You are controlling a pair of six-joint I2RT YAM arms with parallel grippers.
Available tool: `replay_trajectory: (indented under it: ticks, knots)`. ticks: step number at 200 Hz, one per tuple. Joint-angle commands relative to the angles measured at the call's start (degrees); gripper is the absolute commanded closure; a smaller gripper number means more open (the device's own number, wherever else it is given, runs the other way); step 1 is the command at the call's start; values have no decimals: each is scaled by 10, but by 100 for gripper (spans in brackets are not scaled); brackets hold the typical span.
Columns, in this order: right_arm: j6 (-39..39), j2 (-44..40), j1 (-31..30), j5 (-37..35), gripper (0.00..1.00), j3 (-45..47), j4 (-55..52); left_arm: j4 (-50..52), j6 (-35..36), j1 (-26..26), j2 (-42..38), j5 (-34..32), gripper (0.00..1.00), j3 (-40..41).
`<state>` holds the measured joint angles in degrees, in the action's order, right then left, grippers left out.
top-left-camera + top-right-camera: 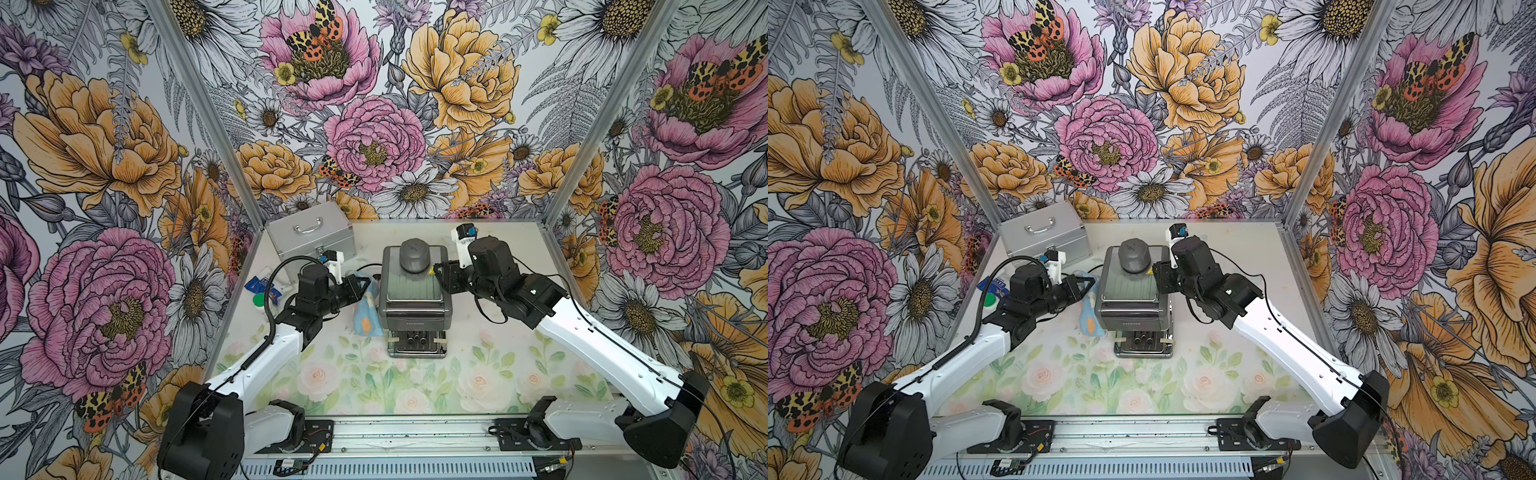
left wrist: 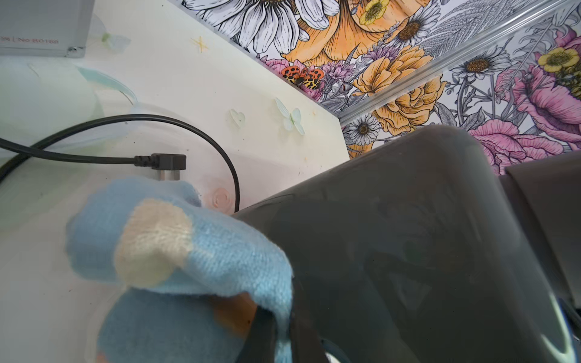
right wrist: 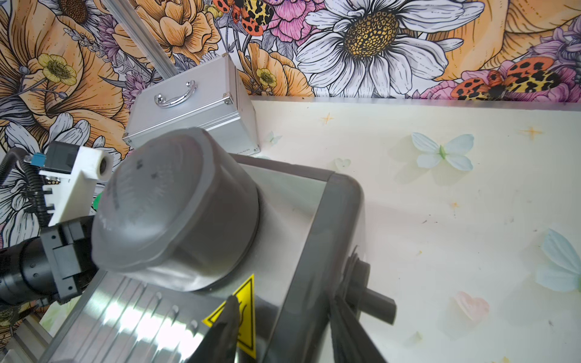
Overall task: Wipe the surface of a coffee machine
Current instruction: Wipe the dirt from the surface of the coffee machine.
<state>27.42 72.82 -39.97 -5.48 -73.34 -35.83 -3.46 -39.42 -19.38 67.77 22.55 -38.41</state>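
Left hand (image 1: 365, 286) clamping blue cloth (image 1: 365, 316), right hand (image 3: 283, 317) straddling coffee machine (image 1: 413, 297)

Your pale floral-printed table (image 1: 498, 374) carries the coffee machine (image 1: 413, 299); behind-left of it stands the aluminium case (image 1: 309, 237), its black cord (image 2: 201, 132) lying between.

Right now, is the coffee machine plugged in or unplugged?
Unplugged. In the left wrist view its black plug lies loose on the table, prongs bare, with the cord curling back to the coffee machine.

Bright even light, glare on steel top (image 3: 132, 317).
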Motion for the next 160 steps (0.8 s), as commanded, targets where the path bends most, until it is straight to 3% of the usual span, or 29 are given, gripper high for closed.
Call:
replay_trajectory:
  ticks: [1, 26, 44, 92, 119, 160]
  knots:
    - [3, 33, -24, 75, 53, 33, -72, -81, -12, -38, -13, 29, 100, -20]
    - [7, 29, -23, 69, 53, 43, -71, -19, 19, -99, -31, 9, 100, -65]
    - [9, 24, -23, 68, 53, 49, -71, 18, 38, -110, -46, -2, 100, -73]
    - [7, 15, -25, 66, 53, 57, -71, 46, 86, -42, -61, 10, 100, -42]
    - [4, 20, -25, 68, 53, 55, -71, 16, 48, 15, -62, 44, 100, -21]
    - [1, 10, -23, 63, 53, 57, -73, 63, 39, -1, -134, 63, 100, -42]
